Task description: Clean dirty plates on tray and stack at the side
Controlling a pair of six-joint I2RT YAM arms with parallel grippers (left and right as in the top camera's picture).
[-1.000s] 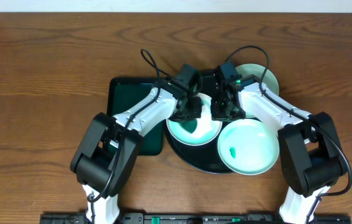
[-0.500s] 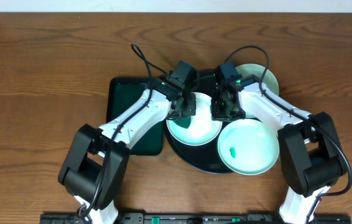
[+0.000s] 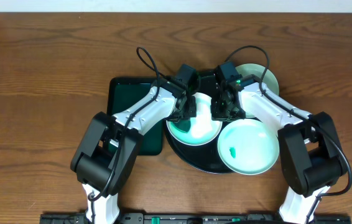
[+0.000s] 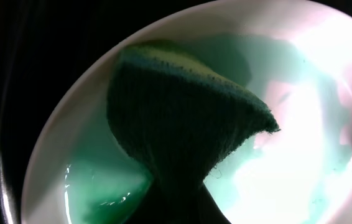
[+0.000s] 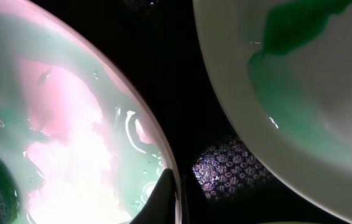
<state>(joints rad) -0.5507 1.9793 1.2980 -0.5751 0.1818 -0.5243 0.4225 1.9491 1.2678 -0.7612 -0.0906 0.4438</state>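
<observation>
Left end effector (image 3: 189, 115) is clenched on a sponge (image 4: 182, 124), which is pressed down into the wet plate (image 3: 204, 129) on the left part of the tray (image 3: 204, 168). Right end effector (image 5: 176, 193) is closed tight, tips pinching that plate's rim from the right (thin hold, just the lip).

Risks:
- Green liquid is pooled in the wet plate, so a hard wipe could slosh it over the rim onto the tray.
- The slick rim could slip out of the pinch, and the plate would then spin or tip under the sponge.
- The smudged plate (image 3: 247, 148) lies just beside, so a shove could knock it toward the tray edge.

Third plate (image 3: 266, 78) is at the tray's back right, partly hidden by the right arm. Nothing is stacked on the tabletop (image 3: 39, 74) yet.
</observation>
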